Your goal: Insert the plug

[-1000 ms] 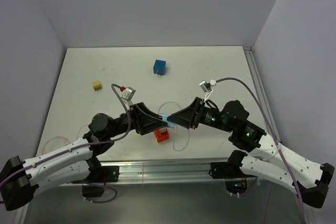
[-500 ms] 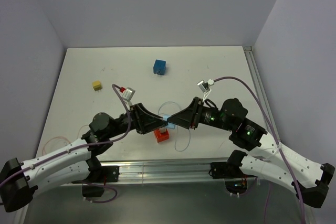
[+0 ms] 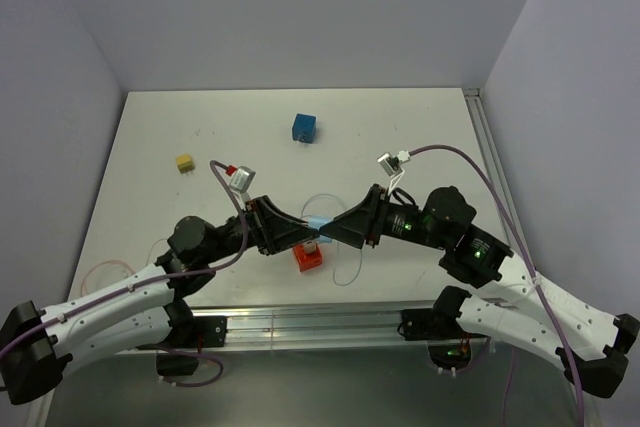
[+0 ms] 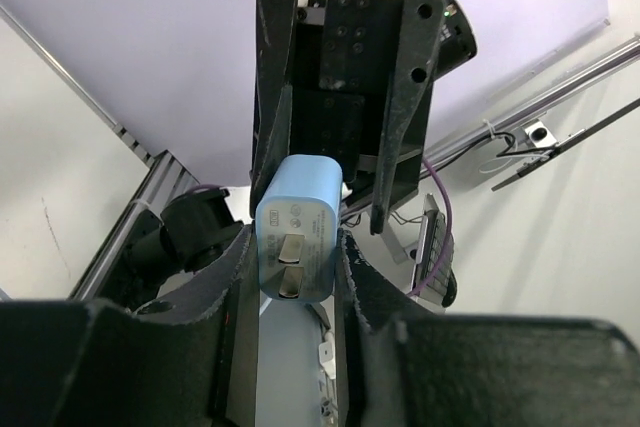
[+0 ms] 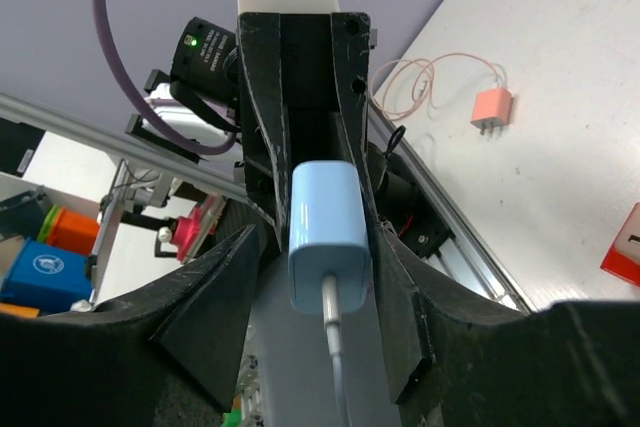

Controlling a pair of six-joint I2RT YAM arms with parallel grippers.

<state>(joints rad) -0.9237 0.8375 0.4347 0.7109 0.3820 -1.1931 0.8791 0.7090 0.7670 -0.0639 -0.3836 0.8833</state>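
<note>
The light-blue rectangular plastic charger plug [image 4: 297, 227] is held off the white table [image 3: 420, 137], between the tips of the two arms near the table's front centre. In the top view it sits just above a red square block [image 3: 309, 258] that rests on the table.

The left gripper [image 4: 295, 252] is clamped on the plug. Its black fingers [image 4: 232, 282] press against both side faces, and the two metal prongs face the left wrist camera.

The right gripper [image 5: 315, 277] straddles the opposite end of the plug, where a thin white cable [image 5: 336, 357] leaves the body. Its jaws stand partly apart, and the left wrist view shows a gap between one finger and the plug's side.

A dark-blue cube [image 3: 304, 127] lies towards the far edge of the table, well apart from the arms. A small yellow block [image 3: 184, 162] lies to the far left. A salmon-coloured plug with a thin looped cord [image 5: 492, 107] lies on the table near the left arm.
</note>
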